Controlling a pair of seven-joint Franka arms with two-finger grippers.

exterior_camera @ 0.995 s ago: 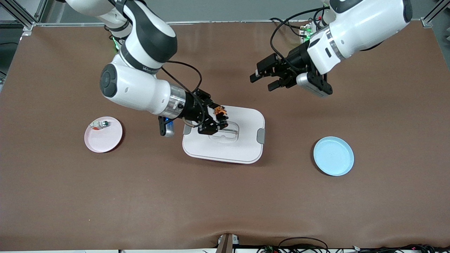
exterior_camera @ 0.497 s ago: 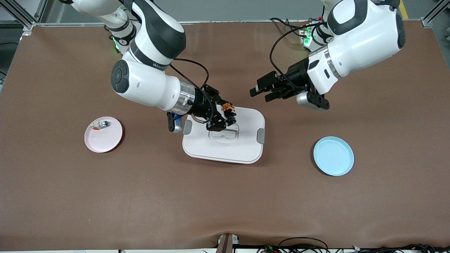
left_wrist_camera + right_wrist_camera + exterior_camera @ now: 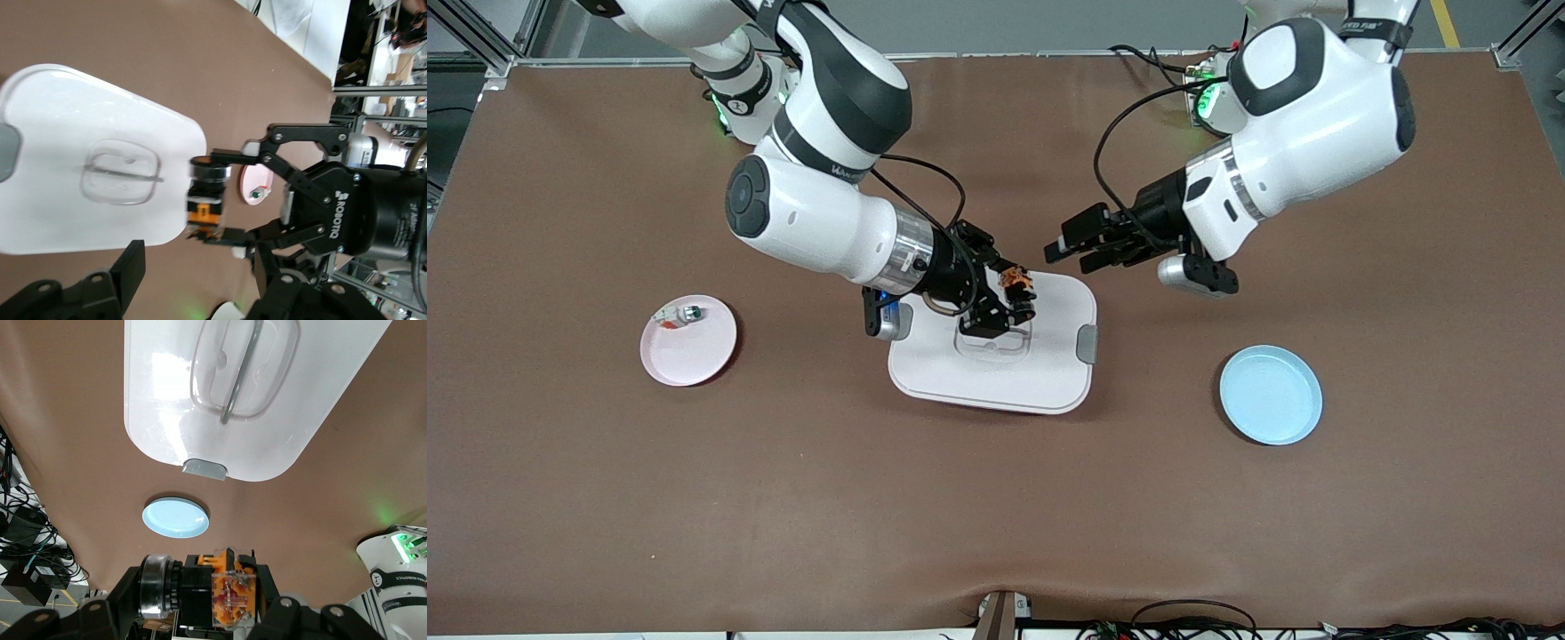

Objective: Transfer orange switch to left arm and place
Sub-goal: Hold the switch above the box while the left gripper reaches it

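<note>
Your right arm is reaching down from its base at the top of the front view, elbow bent, forearm slanting toward the table's middle. Its right gripper [image 3: 1018, 299] is hanging over the box [image 3: 1049, 373], clamped on the orange switch [image 3: 1016, 283] — so the switch is up in the air, above the lid's edge that lies farther from the front camera. In the left wrist view you are seeing the same grip side-on: the switch [image 3: 205, 200] pinched between two black fingertips, and the word ROBOTIQ printed in white on the right gripper's body.

Your left arm is coming in from its own base, wrist angled toward the switch. Its left gripper [image 3: 1069, 251] is hovering over bare table just beside the box's corner, fingers parted and nothing between them.

On the right arm's grey elbow band some lettering is showing, but you cannot read it.

Counting: you are looking at two arms, one box, one switch and two plates. The pink plate [image 3: 694, 351] is sitting toward the right arm's end and carrying a small silver-and-white part [image 3: 680, 314]; the light-blue plate [image 3: 1270, 396] is sitting toward the left arm's end.
</note>
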